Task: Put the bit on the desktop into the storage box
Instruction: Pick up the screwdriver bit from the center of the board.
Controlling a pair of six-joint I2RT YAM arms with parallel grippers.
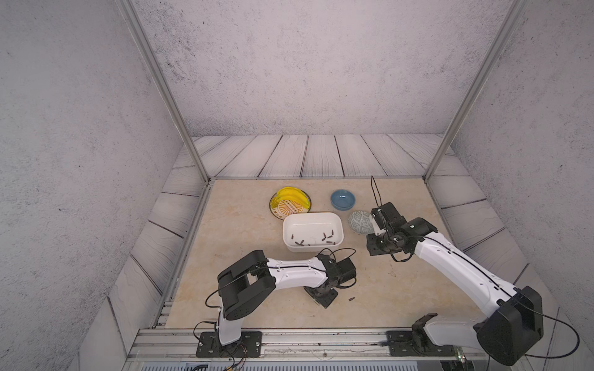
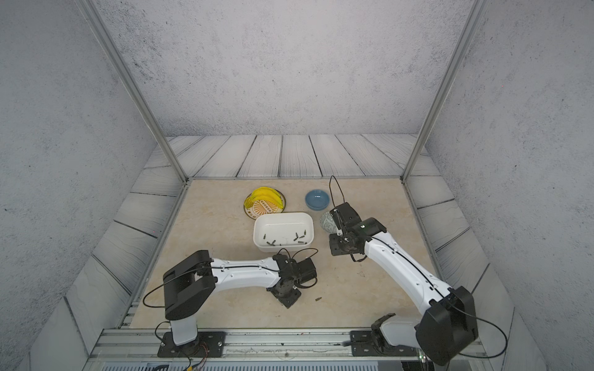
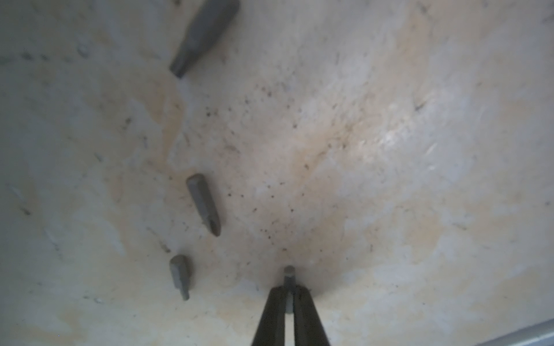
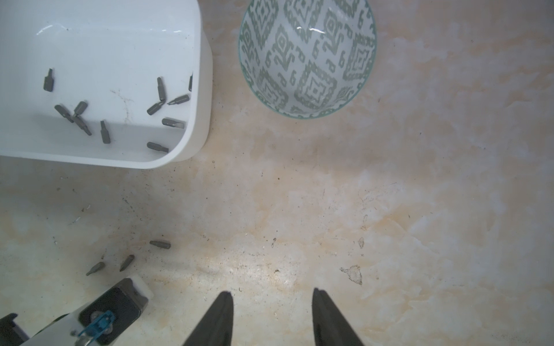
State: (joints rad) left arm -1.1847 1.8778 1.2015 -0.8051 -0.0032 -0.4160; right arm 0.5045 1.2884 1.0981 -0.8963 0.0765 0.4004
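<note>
About a dozen bits [image 4: 105, 131] lay in the storage box [image 4: 201, 90], upper left of the right wrist view. The left gripper [image 3: 289, 295] was clamped on one bit [image 3: 289, 274] at the bottom of its view, with at least three loose bits [image 3: 204, 203] beside it on the desktop [image 3: 389, 179]. The right gripper [image 4: 272, 296] hung half-open and empty. The straight-down view hid whether the clamped bit was clear of the desktop. In both top views the left arm [image 1: 289, 273] covered its tips.

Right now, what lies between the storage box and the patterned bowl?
Only bare desktop; the right wrist view shows storage box and patterned bowl apart.
</note>
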